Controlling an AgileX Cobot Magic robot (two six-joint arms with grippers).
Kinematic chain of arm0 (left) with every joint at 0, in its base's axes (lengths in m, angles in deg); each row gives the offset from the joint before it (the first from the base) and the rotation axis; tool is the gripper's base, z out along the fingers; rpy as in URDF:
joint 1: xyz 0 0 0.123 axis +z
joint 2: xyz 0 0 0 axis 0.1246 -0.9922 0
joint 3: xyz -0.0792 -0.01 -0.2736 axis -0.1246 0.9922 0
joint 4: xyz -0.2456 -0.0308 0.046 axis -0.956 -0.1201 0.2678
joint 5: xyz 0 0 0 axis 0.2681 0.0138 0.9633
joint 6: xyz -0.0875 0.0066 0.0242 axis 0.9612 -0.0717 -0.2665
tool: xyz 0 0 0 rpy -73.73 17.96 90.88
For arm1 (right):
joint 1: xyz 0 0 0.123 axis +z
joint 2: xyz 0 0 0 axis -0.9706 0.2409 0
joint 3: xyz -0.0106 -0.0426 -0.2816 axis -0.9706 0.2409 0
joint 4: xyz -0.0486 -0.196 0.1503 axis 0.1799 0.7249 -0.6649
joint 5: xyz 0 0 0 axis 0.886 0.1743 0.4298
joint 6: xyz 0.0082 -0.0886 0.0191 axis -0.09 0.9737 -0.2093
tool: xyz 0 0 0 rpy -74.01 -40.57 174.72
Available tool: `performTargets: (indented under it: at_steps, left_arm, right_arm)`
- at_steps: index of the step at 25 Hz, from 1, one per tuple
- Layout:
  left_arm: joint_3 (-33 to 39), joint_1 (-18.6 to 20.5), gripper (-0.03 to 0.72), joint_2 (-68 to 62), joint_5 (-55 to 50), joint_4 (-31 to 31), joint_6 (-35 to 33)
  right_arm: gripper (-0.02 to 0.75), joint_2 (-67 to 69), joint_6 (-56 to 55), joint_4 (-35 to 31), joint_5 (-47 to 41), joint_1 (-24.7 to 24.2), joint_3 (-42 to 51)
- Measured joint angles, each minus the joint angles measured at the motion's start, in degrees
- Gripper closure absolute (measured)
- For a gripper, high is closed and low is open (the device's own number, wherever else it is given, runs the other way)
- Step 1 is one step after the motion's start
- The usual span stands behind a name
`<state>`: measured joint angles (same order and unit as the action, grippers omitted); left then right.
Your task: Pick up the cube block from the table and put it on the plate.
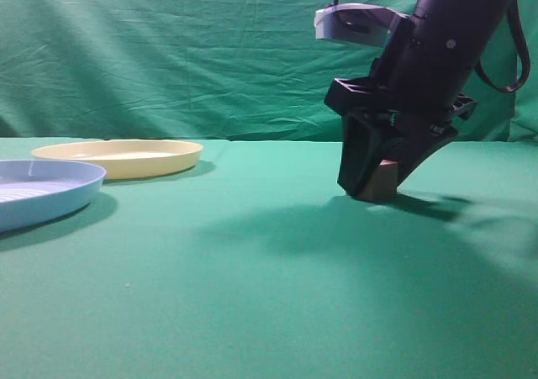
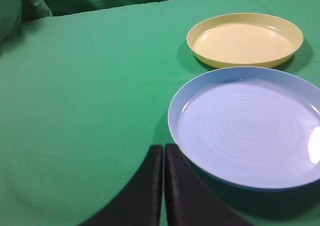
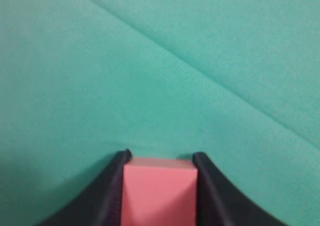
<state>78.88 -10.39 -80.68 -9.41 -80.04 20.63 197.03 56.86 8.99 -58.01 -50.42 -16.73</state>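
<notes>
The green-clothed table (image 1: 252, 295) carries the pale yellow plate (image 1: 118, 157), a light blue plate (image 1: 42, 191) and the cube block (image 1: 382, 180).

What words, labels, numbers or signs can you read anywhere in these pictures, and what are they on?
None can be read.
Yellow plate: plain, no print.
Blue plate: only moulded rings, no text.
Pink block between the right hand's fingers: blank faces.
Green cloth: unmarked.
Right arm: no legible label.
</notes>
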Motion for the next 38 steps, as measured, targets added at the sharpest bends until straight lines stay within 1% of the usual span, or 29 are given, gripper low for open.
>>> performTargets:
  at_steps: [1,2,4,7,11,13,17,22,26,29,31,32,33,34,35,38]
  left_arm:
    - [0.0,0.0,0.688,0.0,0.0,0.0,0.0]
    - [0.0,0.0,0.688,0.0,0.0,0.0,0.0]
    - [0.0,0.0,0.688,0.0,0.0,0.0,0.0]
    - [0.0,0.0,0.688,0.0,0.0,0.0,0.0]
    - [0.0,0.0,0.688,0.0,0.0,0.0,0.0]
    - [0.0,0.0,0.688,0.0,0.0,0.0,0.0]
    - [0.0,0.0,0.688,0.0,0.0,0.0,0.0]
    - [0.0,0.0,0.688,0.0,0.0,0.0,0.0]
    - [0.0,0.0,0.688,0.0,0.0,0.0,0.0]
    - [0.0,0.0,0.688,0.0,0.0,0.0,0.0]
    - [0.0,0.0,0.688,0.0,0.0,0.0,0.0]
    - [0.0,0.0,0.688,0.0,0.0,0.0,0.0]
    - [0.0,0.0,0.688,0.0,0.0,0.0,0.0]
    - [0.0,0.0,0.688,0.0,0.0,0.0,0.0]
    - [0.0,0.0,0.688,0.0,0.0,0.0,0.0]
    - [0.0,0.0,0.688,0.0,0.0,0.0,0.0]
  right_arm:
    - [0.472,0.0,0.1,0.0,0.1,0.0,-0.1]
    - [0.507,0.0,0.6,0.0,0.1,0.0,-0.1]
    - [0.498,0.2,1.6,-0.1,-0.1,0.1,-0.6]
    - [0.498,0.4,1.9,-0.6,-2.2,0.2,-4.0]
    - [0.498,1.4,2.5,-2.7,-1.2,1.9,-13.6]
    - [0.498,3.4,2.8,-3.0,-1.0,4.2,-20.2]
    - [0.498,11.4,3.1,-3.4,-1.3,9.2,-33.6]
    - [0.498,23.4,3.2,-3.4,-1.6,13.2,-47.0]
    - [0.498,31.0,4.6,-3.4,-0.3,14.9,-54.2]
    - [0.498,34.0,4.8,-3.6,0.7,15.6,-56.4]
    - [0.333,34.6,4.8,-4.2,1.0,15.6,-56.8]
    - [0.236,34.7,4.9,-4.5,0.9,15.6,-56.7]
    - [0.168,34.7,4.9,-4.6,0.7,15.6,-56.7]
    - [0.118,34.6,5.0,-4.6,0.3,15.6,-56.8]
    - [0.088,34.4,5.0,-4.6,-0.9,15.6,-56.8]
    - [0.096,31.4,5.0,-3.8,-6.4,15.3,-56.8]
